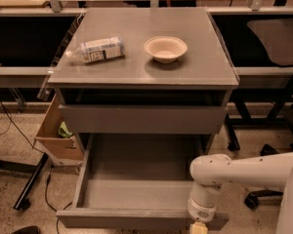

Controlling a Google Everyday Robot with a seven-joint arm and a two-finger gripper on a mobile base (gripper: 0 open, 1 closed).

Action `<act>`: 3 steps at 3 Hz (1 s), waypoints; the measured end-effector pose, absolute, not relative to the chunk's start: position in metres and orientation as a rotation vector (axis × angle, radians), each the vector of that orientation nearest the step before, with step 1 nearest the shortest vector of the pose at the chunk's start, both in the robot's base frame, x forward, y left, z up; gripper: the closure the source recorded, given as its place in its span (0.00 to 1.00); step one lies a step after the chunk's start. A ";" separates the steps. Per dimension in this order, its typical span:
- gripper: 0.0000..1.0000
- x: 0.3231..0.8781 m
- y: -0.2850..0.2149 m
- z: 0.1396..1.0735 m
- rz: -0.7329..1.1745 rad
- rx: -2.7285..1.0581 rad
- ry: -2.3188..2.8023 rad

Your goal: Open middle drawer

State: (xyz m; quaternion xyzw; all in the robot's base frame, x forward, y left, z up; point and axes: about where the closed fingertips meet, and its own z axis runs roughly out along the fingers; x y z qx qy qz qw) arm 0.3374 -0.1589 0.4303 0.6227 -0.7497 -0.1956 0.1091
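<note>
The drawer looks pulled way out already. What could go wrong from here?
1. The drawer stands far out of the cabinet. The gripper is at its front right edge, at the picture's bottom; more pulling might drag it off its runners.
2. A jolt could roll the bottle, which lies on its side near the top's left edge.
3. The arm hangs over the drawer's front corner and might knock it when lifting away.
</note>
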 end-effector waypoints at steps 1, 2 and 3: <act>0.12 0.337 -0.159 0.431 -0.571 1.832 -2.202; 0.00 0.337 -0.160 0.434 -0.559 1.838 -2.205; 0.00 0.341 -0.163 0.441 -0.528 1.837 -2.251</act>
